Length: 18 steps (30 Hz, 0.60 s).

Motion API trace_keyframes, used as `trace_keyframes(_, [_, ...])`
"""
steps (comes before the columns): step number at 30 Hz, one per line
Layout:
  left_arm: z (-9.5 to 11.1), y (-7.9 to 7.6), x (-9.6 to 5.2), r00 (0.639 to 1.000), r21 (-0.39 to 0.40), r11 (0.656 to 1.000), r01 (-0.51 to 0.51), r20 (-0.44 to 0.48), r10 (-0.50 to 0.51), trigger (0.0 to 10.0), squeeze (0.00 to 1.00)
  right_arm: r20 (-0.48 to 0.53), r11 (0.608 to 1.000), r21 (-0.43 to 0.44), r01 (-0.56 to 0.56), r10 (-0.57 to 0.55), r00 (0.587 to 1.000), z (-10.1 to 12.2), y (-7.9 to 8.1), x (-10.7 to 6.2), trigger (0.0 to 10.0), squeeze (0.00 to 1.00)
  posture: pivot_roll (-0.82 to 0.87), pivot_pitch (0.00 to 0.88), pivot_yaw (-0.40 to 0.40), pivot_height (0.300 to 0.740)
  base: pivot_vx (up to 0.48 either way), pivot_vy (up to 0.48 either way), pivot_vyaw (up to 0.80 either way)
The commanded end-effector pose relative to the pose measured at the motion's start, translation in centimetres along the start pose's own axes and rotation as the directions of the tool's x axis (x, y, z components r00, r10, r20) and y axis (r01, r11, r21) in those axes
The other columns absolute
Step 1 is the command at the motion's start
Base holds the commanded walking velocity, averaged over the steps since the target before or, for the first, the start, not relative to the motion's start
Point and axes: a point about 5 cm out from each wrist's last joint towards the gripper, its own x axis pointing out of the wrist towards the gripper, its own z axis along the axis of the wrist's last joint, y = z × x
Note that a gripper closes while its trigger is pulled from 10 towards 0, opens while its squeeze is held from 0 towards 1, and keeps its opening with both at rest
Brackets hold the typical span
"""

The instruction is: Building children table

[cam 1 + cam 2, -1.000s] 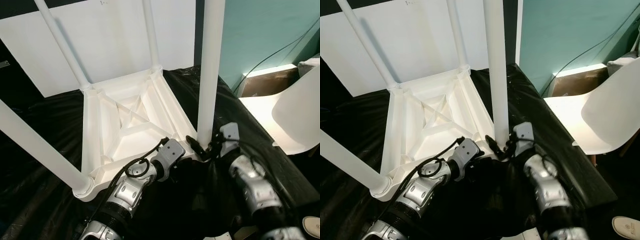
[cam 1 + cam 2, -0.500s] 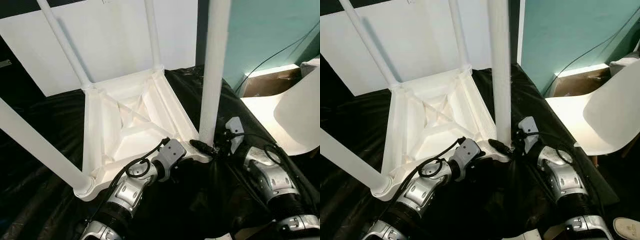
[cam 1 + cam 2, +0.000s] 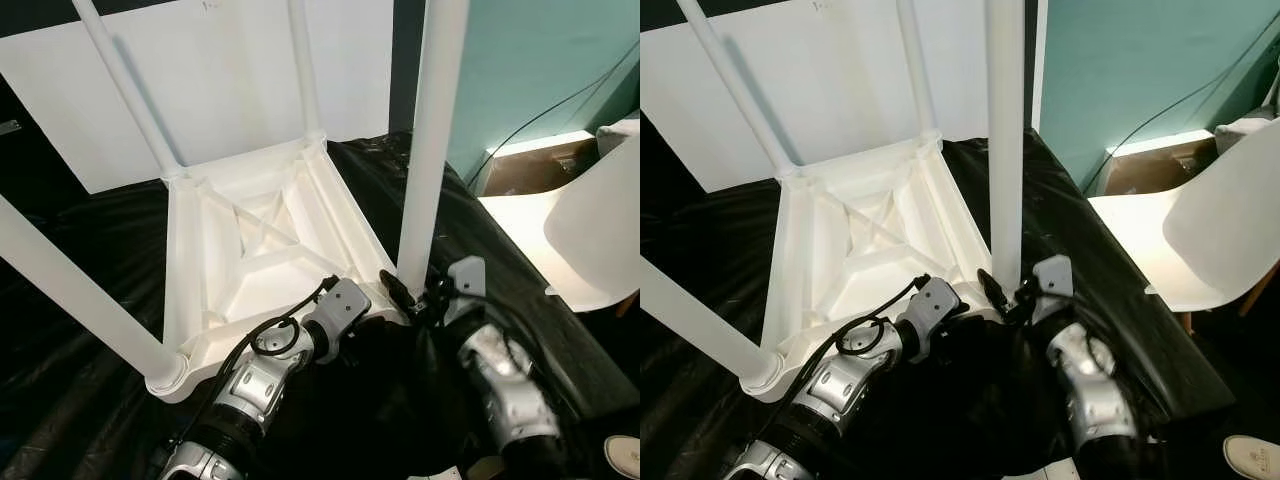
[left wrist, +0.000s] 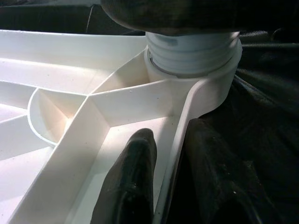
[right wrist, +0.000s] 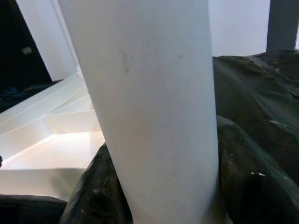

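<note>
White children's table (image 3: pixel 250 250) lies upside down on a surface draped in black plastic sheet (image 3: pixel 90 400), legs pointing up. Right gripper (image 3: pixel 410 297) sits at the base of the near-right leg (image 3: pixel 425 150) — fingers (image 5: pixel 93 196) closed around it on either side, just above the corner socket (image 4: pixel 196 60). Left gripper (image 4: pixel 173 177) pinches the tabletop's near rim beside that corner, one finger inside the frame, one outside; white chair (image 3: pixel 1220 230) stands at the right.

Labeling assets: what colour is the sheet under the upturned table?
Black, glossy and wrinkled sheet; clearest in the left eye view.
</note>
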Motion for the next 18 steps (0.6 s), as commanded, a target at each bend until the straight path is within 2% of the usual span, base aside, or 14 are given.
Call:
trace_keyframes(1, [-3.6,-0.7,-0.4,0.988,-0.068,0.998,0.014,-0.152,-0.024,10.0,0.0,-0.043,0.995,0.049,0.091,-0.089,0.995,-1.0,-0.3,-0.5,0.0,0.0,-0.08,0.0,0.079,0.74,0.0,0.0,0.0])
trace_keyframes(3, [-3.6,-0.8,-0.4,0.988,-0.071,0.997,0.017,-0.152,-0.028,10.0,0.0,-0.046,0.984,0.063,0.164,-0.161,0.986,-1.0,-0.5,0.0,0.0,0.0,-0.09,0.0,0.081,0.74,0.0,0.0,0.0])
trace_keyframes(5, [-3.6,-0.8,-0.4,0.988,-0.071,0.997,0.019,-0.152,-0.03,10.0,0.0,-0.049,0.985,0.069,0.161,-0.158,0.986,-1.0,-0.3,0.2,0.0,0.0,-0.09,0.0,0.083,0.74,0.0,0.0,0.0])
trace_keyframes(7, [-3.6,-0.8,-0.4,0.988,-0.07,0.997,0.02,-0.152,-0.031,10.0,0.0,-0.055,0.992,0.082,0.101,-0.096,0.994,-1.0,0.5,0.5,0.0,0.0,-0.09,0.0,0.082,0.74,0.0,0.0,0.0])
trace_keyframes(8, [-3.6,-0.8,-0.4,0.988,-0.07,0.997,0.02,-0.151,-0.03,10.0,0.0,-0.052,0.995,0.086,0.058,-0.054,0.997,-1.0,0.8,0.6,9.5,0.0,-0.09,0.0,0.079,0.74,0.0,0.0,0.0])
trace_keyframes(9, [-3.6,-0.8,-0.3,0.988,-0.069,0.997,0.02,-0.151,-0.03,10.0,0.0,-0.049,0.996,0.087,0.032,-0.028,0.998,-0.9,1.1,0.6,9.5,0.0,-0.09,0.0,0.079,0.74,0.0,0.0,0.0])
trace_keyframes(10, [-3.6,-0.8,-0.3,0.988,-0.07,0.997,0.019,-0.15,-0.03,10.0,0.0,-0.038,0.995,0.094,-0.013,0.016,0.999,-0.9,1.4,0.6,10.0,1.0,-0.09,0.0,0.079,0.74,0.0,0.0,0.0])
trace_keyframes(12, [-3.5,-0.8,-0.3,0.988,-0.073,0.997,0.018,-0.149,-0.028,10.0,0.0,-0.047,0.99,0.1,-0.102,0.107,0.993,-0.9,1.7,0.5,10.0,1.0,-0.09,0.0,0.077,0.74,0.0,0.0,0.0])
trace_keyframes(14, [-3.5,-0.8,-0.3,0.989,-0.074,0.997,0.017,-0.149,-0.028,10.0,0.0,-0.058,0.986,0.102,-0.133,0.139,0.989,-1.0,1.7,0.5,10.0,1.0,-0.09,0.0,0.077,0.74,0.0,0.0,0.0])
trace_keyframes(15, [-3.5,-0.8,-0.2,0.989,-0.075,0.997,0.016,-0.148,-0.027,10.0,0.0,-0.071,0.978,0.082,-0.194,0.2,0.977,-1.1,1.5,0.5,10.0,0.0,-0.09,0.0,0.077,0.74,0.0,0.0,0.0])
trace_keyframes(16, [-3.5,-0.8,-0.2,0.989,-0.075,0.997,0.016,-0.148,-0.027,10.0,0.0,-0.071,0.978,0.082,-0.194,0.2,0.977,-1.1,1.5,0.5,10.0,0.0,-0.09,0.0,0.077,0.74,0.0,0.0,0.0])
trace_keyframes(18, [-3.5,-0.7,-0.3,0.989,-0.075,0.997,0.014,-0.148,-0.025,10.0,0.0,-0.082,0.947,0.027,-0.319,0.32,0.944,-0.4,0.1,0.9,10.0,0.0,-0.09,0.0,0.078,0.74,0.0,0.0,0.0])
